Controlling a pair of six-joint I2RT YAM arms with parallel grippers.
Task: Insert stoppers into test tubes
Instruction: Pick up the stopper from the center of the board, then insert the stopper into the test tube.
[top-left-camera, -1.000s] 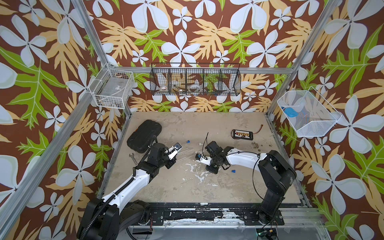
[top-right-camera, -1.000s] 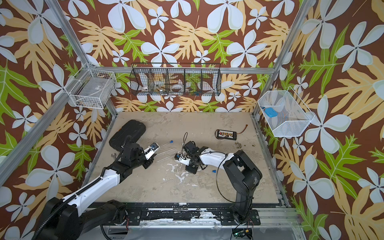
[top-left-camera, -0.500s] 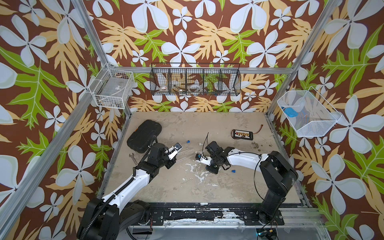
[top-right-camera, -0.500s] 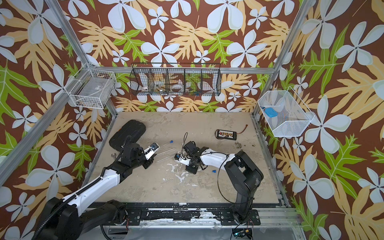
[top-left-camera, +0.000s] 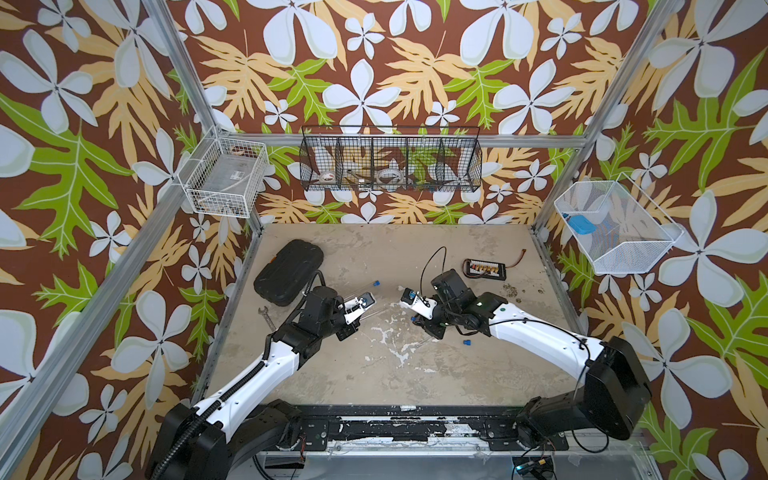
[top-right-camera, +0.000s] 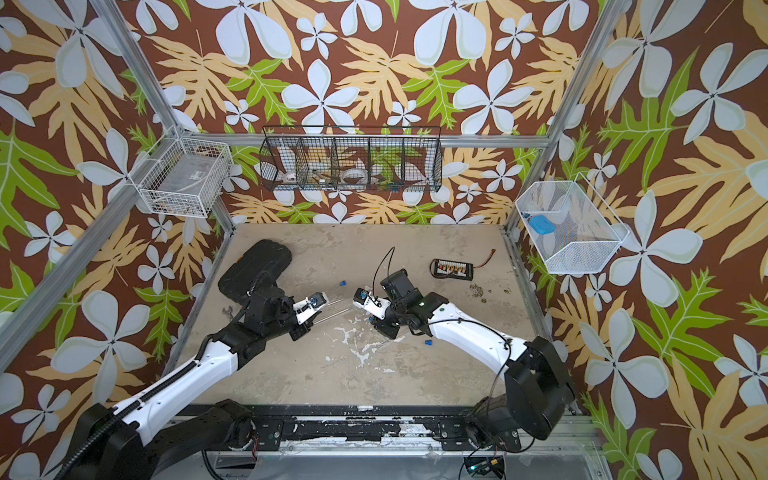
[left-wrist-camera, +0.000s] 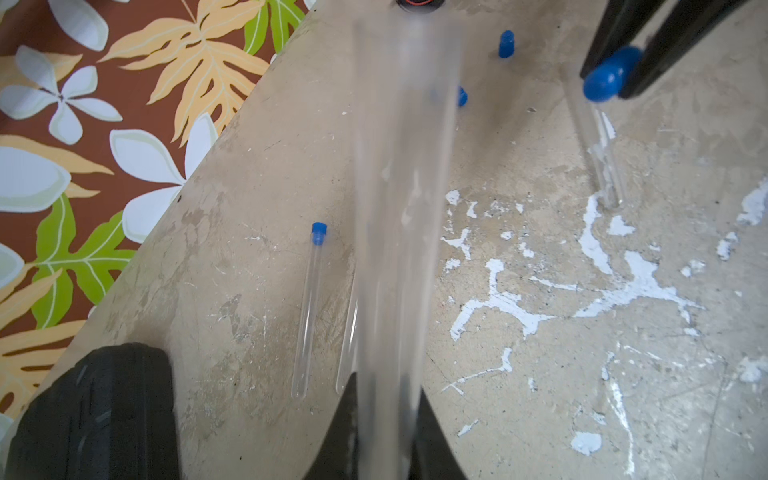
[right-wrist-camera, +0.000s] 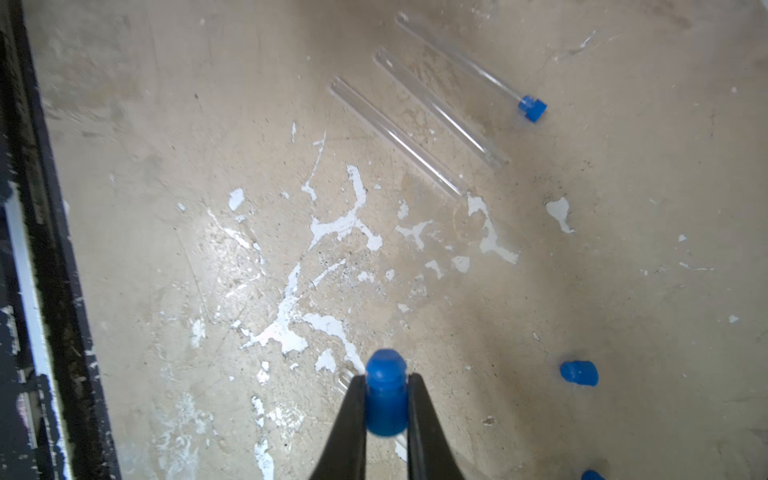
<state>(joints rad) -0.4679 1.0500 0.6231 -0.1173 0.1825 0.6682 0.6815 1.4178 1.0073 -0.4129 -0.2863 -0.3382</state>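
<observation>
My left gripper (left-wrist-camera: 386, 395) is shut on a clear test tube (left-wrist-camera: 399, 208) that runs away from the camera as a wide blur. My right gripper (right-wrist-camera: 386, 382) is shut on a blue stopper (right-wrist-camera: 386, 395), which also shows in the left wrist view (left-wrist-camera: 606, 79). In both top views the two grippers (top-left-camera: 361, 305) (top-left-camera: 409, 297) face each other mid-table, a short gap apart. A stoppered tube (right-wrist-camera: 469, 62) and three empty tubes (right-wrist-camera: 399, 137) (right-wrist-camera: 440, 108) lie on the table. Loose stoppers (right-wrist-camera: 578, 372) (top-left-camera: 466, 342) lie near the right arm.
A black case (top-left-camera: 289, 266) lies at the back left, with a grey wrench (top-left-camera: 266, 316) next to it. A small circuit board with wires (top-left-camera: 484, 268) sits at the back right. Wire baskets (top-left-camera: 390, 166) hang on the walls; one holds a light-blue object (top-left-camera: 581, 224).
The right gripper's jaws have closed slightly tighter on the stopper. The right arm has lifted; the left stays about where it was.
</observation>
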